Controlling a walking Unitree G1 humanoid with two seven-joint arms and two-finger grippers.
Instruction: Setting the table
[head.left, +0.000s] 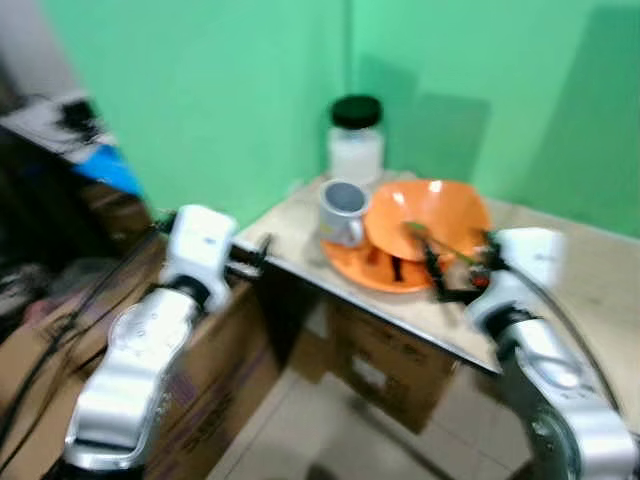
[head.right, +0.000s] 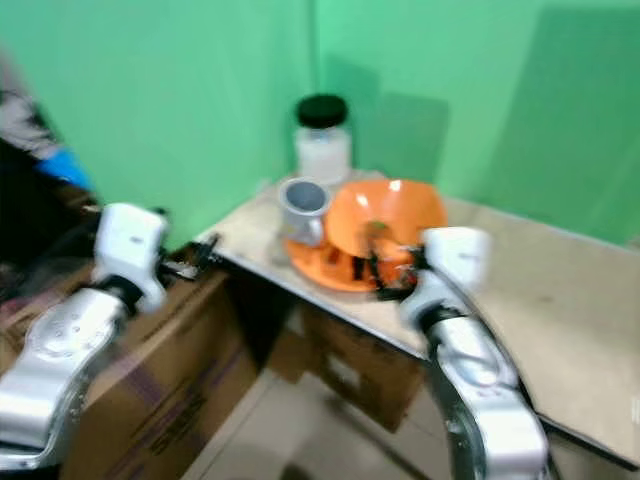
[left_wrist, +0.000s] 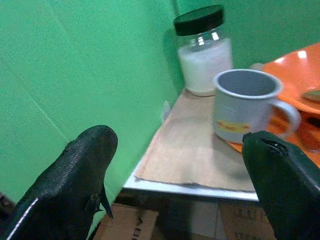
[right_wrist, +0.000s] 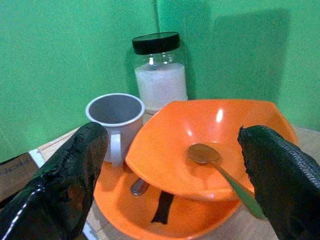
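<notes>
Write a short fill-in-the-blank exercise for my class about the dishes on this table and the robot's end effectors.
1. The spoon lies in the orange ____.
2. The jar of white powder has a ____ lid.
3. The grey mug stands on the orange ____.
4. Both the left end effector and the right end effector are ____, holding nothing.

Missing words: bowl; black; plate; open
</notes>
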